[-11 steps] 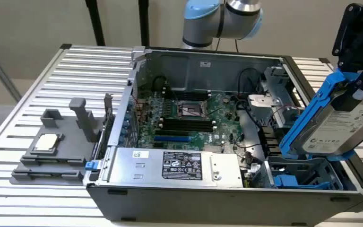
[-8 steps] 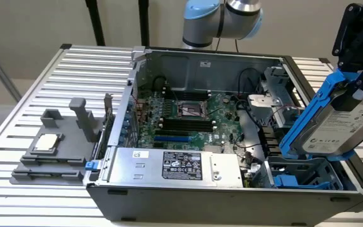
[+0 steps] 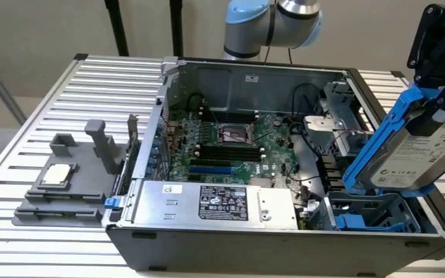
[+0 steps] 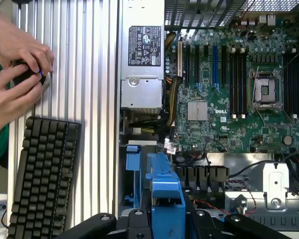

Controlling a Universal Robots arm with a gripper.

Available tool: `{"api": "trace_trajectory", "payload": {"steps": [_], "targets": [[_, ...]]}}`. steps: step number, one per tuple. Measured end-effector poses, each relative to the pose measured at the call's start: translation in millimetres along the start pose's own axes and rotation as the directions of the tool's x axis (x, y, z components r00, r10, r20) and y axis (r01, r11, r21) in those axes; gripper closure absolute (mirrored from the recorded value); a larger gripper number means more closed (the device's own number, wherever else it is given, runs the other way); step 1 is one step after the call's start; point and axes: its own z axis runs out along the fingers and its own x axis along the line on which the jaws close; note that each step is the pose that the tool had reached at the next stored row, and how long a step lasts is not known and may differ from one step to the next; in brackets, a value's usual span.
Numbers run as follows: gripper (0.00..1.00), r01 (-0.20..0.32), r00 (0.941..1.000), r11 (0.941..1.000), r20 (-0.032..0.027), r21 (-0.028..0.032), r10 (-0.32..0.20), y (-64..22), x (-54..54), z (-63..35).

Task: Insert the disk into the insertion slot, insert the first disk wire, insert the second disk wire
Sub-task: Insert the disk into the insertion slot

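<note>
Ribbed metal slats form the worktop (image 3: pixel 44 116) carrying an open grey computer case (image 3: pixel 284 246). We see the black gripper (image 3: pixel 433 107) with its fingers clamped on the upper end of the disk (image 3: pixel 416 153), a flat silver-grey rectangular hard drive in a bright blue plastic frame. The disk hangs tilted, its long axis sloping down toward the insertion slot (image 3: pixel 385 204), a grey metal cage with blue rails at the case's near corner on the exterior view's right. We judge its lower end just above the cage mouth, not inside.
</note>
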Motion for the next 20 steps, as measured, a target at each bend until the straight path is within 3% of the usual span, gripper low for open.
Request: {"api": "trace_trajectory", "payload": {"steps": [4,6,11,20], "targets": [[0.67,0.0,1.0,1.0,0.0015,0.0,0.0,-0.1,3.2,1.1],[0.67,0.0,1.0,1.0,0.0082,0.0,0.0,0.9,9.3,2.6],[0.67,0.002,0.9999,1.0,0.0148,0.0005,-0.002,8.8,16.9,6.4],[0.67,0.025,0.9994,0.9997,0.0245,0.0094,-0.025,9.6,18.0,17.5]]}}
